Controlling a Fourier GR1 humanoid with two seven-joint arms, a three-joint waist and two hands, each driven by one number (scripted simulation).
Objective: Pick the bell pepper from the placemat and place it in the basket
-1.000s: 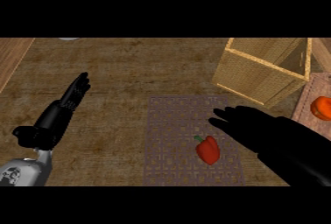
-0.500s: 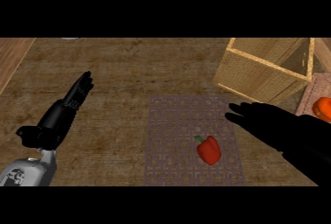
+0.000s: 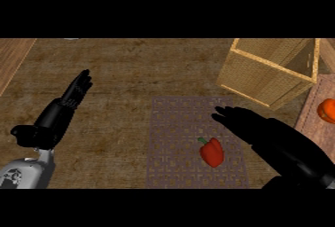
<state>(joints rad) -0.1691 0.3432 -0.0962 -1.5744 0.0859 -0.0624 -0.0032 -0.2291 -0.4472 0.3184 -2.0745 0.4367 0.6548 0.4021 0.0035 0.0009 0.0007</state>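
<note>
A small red bell pepper with a green stem [image 3: 211,152] lies on the grey patterned rectangular placemat [image 3: 177,146], toward its right half, held by nothing. The robot's black right hand [image 3: 252,128] hangs over the mat's right edge, just up and right of the pepper, its fingers straight and released, pointing up-left. The tall woven wicker basket with a pale wooden rim [image 3: 268,71] stands on the wooden counter [image 3: 144,66] beyond the mat's upper right corner. The black left hand [image 3: 75,91] rests at the left, fingers straight, grasping nothing
</note>
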